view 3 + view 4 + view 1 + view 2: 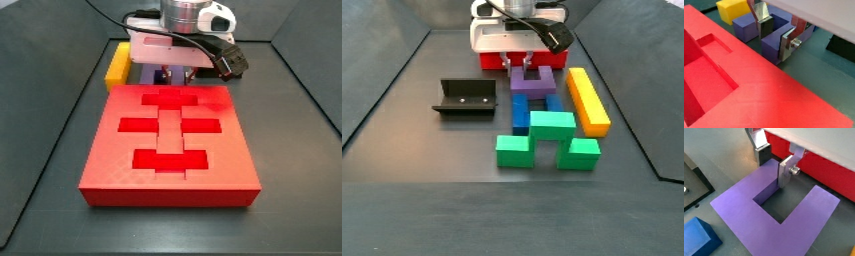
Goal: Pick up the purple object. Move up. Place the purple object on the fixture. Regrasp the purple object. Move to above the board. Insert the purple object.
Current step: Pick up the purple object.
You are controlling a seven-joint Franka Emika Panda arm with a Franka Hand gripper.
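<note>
The purple object [751,210] lies flat on the floor, a U with two prongs, beside the board's edge; it also shows in a wrist view [772,50] and a side view [529,80]. My gripper [772,173] is down on it and shut across one prong, with one finger in the slot and one outside, as also seen in a wrist view [775,37]. The red board [167,135] with cross- and bar-shaped recesses lies in front of the gripper [181,60]. The black fixture [465,98] stands apart to one side, with nothing in it.
A yellow bar [588,100] lies along the purple object's other side, also seen in a wrist view [729,10]. A blue block [521,108] lies just past the purple object's end. Green blocks [549,128] lie past it. Dark bin walls ring the floor.
</note>
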